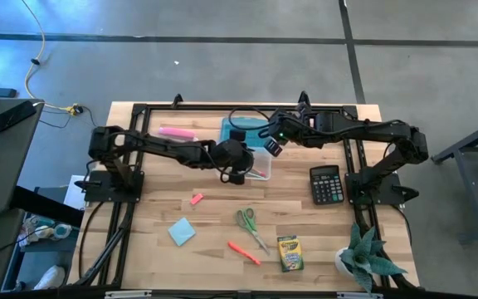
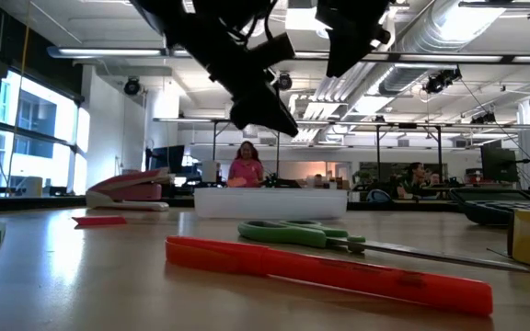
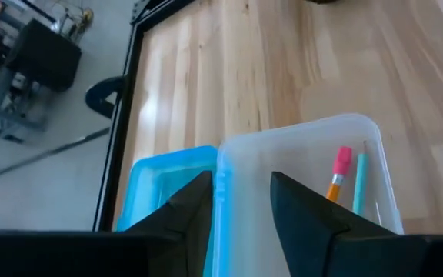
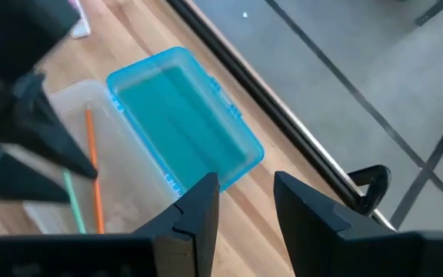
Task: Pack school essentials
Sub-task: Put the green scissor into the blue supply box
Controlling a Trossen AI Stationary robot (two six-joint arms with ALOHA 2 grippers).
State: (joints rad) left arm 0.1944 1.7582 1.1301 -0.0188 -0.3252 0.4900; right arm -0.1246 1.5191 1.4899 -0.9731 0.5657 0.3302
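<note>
Both arms are matte black with chunky jointed segments, black cables looping along them, a small green light glowing on the right arm's wrist, and wedge-shaped dark jaws

Open left gripper (image 3: 241, 208) over clear box (image 3: 298, 161) w/ pencils (image 3: 348, 181), blue lid (image 3: 164, 185) beside.

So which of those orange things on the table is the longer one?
The orange marker, lying nearest the table's front edge, just left of the green-handled scissors. The short orange piece sits farther back, toward the left, and is only a stub by comparison.
</note>
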